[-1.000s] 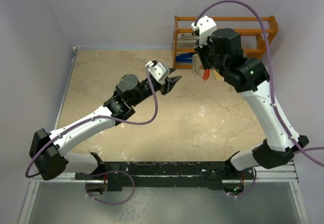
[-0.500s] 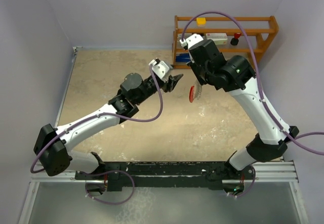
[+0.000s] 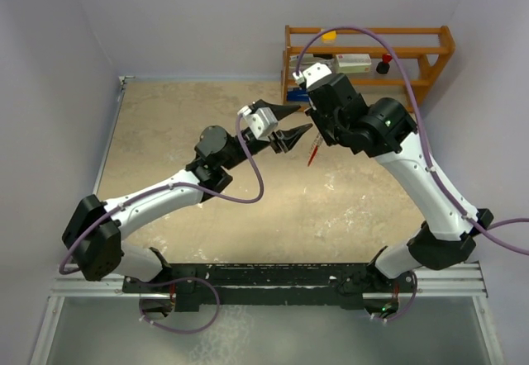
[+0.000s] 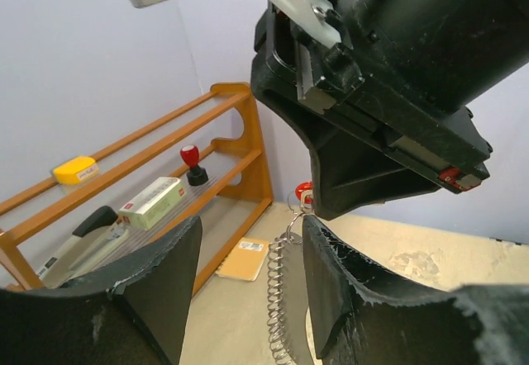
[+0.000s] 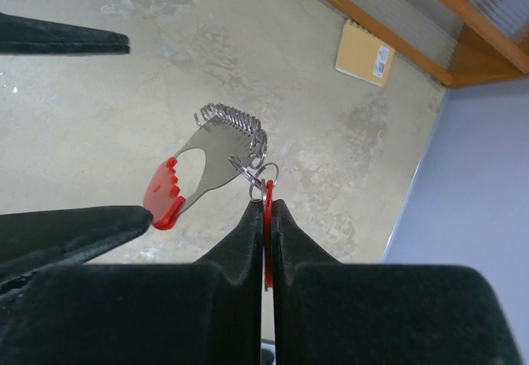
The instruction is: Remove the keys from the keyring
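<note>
- A wooden rack (image 3: 447, 43) is stood at the far right corner of the tabletop (image 3: 165, 134).
- A yellow block (image 4: 74, 168) is set on its top rail.
- A white box (image 4: 150, 203) and a red-topped knob (image 4: 193, 165) are kept on the middle shelf.
- A tan notepad (image 5: 363, 54) is laid on the tabletop just beside the rack.

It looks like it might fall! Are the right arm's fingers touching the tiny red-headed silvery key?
Touching. The right wrist view shows the right fingers shut on the red-headed key, no gap either side.

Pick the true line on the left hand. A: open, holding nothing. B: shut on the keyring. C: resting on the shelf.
A: the left hand stands open in the air, while the right hand, shut on the key, dangles the keyring.
</note>
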Motion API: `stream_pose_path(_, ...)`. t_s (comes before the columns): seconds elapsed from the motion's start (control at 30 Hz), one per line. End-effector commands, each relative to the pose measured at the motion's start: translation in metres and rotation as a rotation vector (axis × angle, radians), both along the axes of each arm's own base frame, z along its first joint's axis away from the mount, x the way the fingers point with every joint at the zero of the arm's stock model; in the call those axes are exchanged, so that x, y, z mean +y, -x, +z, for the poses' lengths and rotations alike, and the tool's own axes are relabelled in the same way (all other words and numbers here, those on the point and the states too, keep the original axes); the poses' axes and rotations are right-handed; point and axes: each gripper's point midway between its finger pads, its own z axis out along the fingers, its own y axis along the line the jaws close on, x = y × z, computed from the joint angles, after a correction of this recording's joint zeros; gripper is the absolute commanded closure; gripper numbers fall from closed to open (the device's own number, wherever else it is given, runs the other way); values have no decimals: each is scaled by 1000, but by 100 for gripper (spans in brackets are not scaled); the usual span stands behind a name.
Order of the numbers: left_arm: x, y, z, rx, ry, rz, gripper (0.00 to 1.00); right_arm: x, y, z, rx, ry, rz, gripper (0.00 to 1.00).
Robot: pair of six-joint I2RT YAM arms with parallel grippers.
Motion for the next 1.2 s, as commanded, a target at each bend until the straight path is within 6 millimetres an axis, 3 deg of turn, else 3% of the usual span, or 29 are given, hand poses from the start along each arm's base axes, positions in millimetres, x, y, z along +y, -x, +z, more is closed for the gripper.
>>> stream_pose_path(0.0, -8, 8, 10, -55, 37, -61, 50, 1, 1, 13, -50, -51, -10, 100)
stream_pose_path(0.3, -22, -1, -20, -50, -38, -30, 50, 6, 0, 14, -56, -54, -2, 100)
stream_pose_path(1.17, -35, -8, -15, -46, 33, 4, 49, 10, 1, 12, -53, -57, 3, 100)
